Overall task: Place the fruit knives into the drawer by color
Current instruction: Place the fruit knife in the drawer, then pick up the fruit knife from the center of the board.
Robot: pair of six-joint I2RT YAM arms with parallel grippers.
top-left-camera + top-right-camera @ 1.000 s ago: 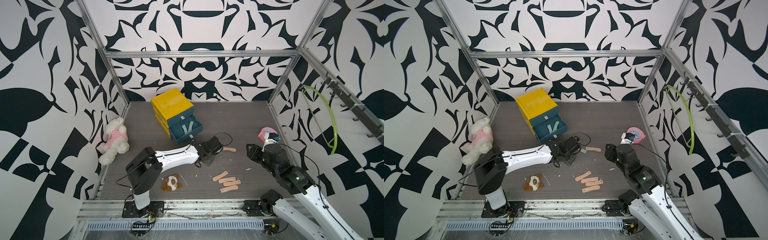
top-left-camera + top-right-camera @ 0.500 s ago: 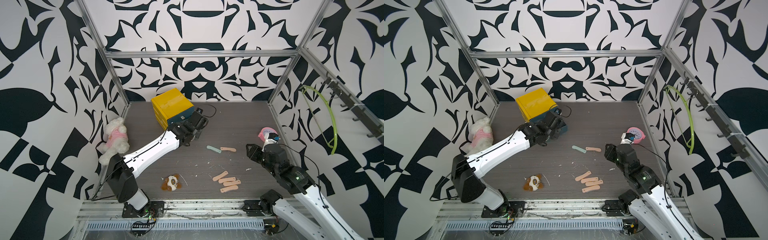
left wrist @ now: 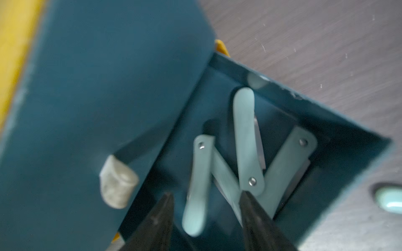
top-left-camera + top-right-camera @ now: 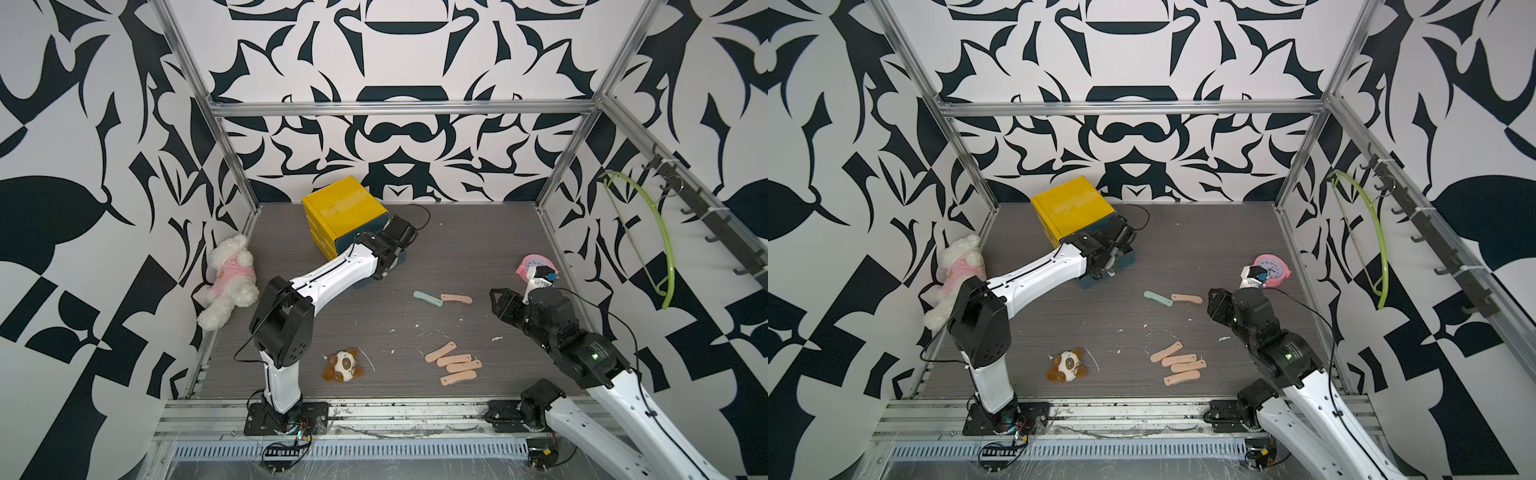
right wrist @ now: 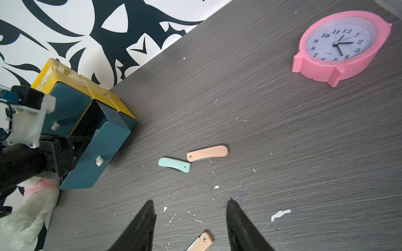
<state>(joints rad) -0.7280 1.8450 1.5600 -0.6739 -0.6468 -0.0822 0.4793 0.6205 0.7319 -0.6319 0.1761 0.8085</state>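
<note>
Since a second ago the left arm has swung from the middle of the tabletop (image 4: pixel 478 232) to the yellow cabinet (image 4: pixel 343 205), and its jaws, then shut, now stand apart.

Top views: in both, the left tool (image 4: pixel 1109 266) sits over the pulled-out lower drawer (image 4: pixel 1128 258) in the upper centre of the frame, placed there, in my judgement, to drop a knife in. One teal knife (image 4: pixel 427 298) and one peach knife (image 4: pixel 456 298) lie end to end at centre right. Four more peach knives (image 4: pixel 455 362) lie packed side by side lower down. The right tool (image 4: pixel 496 301) hangs at the right of the frame, off the tabletop and just beside that end-to-end pair. No olive green knife shows.

Left wrist: the left tool (image 3: pixel 206 194) is moderately wide. Four pale teal knives (image 3: pixel 245 139) lie criss-crossed on the drawer floor. One blurred knife (image 3: pixel 196 184) lies between the jaws, apparently touching neither, so I judge it released. Only teal is seen in this drawer, consistent with sorting by color.

Right wrist: the right tool (image 5: pixel 191 201) is moderately wide and empty, pointed towards the teal knife (image 5: pixel 174 164) and its peach neighbour (image 5: pixel 207 153). Another peach knife (image 5: pixel 201 241) lies at the bottom edge. A pink clock (image 5: pixel 341 45) stands upper right, well apart.
</note>
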